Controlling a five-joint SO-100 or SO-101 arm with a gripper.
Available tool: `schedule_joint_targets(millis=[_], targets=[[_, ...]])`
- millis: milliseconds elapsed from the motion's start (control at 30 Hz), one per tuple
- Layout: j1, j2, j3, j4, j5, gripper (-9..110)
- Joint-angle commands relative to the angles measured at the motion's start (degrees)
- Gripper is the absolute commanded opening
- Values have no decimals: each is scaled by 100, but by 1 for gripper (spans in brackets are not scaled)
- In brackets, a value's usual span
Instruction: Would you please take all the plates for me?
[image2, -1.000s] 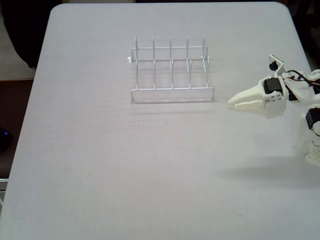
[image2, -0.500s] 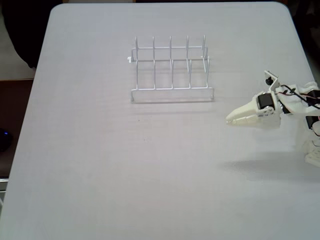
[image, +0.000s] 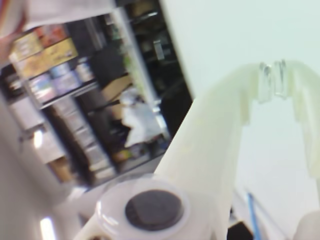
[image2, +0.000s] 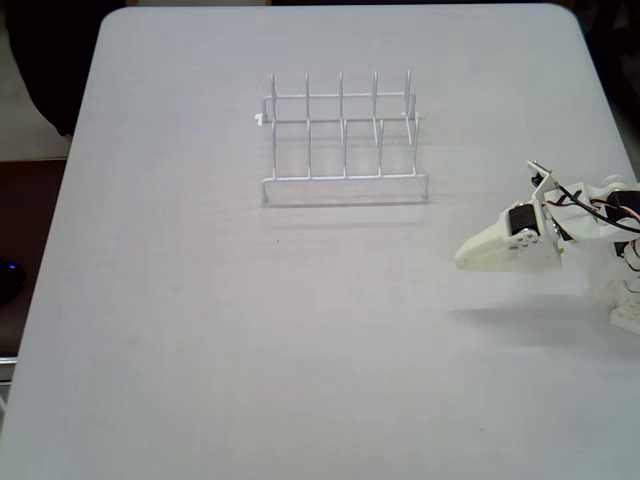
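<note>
One wire rack (image2: 343, 137) is seen far on the wide bare worktop (image2: 250, 350); the gripper (image2: 462, 258), right, is closed.

The worktop (image2: 250, 330) looks matt, smooth and pale grey-white. The rack (image2: 342, 140) is thin, white-coated wire. The tool (image2: 462, 258) looks like matt, cream-white plastic.

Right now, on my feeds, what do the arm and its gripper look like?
The arm is white plastic with black servo blocks set into it and thin red and black cables looping over its top. The gripper is cream-white and tapers to a pointed, beak-like tip. In the wrist view its fingers are pale, broad and curved, and a round white hub with a dark centre sits at their base.
</note>
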Motion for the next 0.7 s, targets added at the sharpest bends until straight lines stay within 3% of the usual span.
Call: schedule_joint_targets(millis=[0, 667], targets=[[26, 114, -18, 149, -9, 0], [18, 114, -9, 773, 62, 0]])
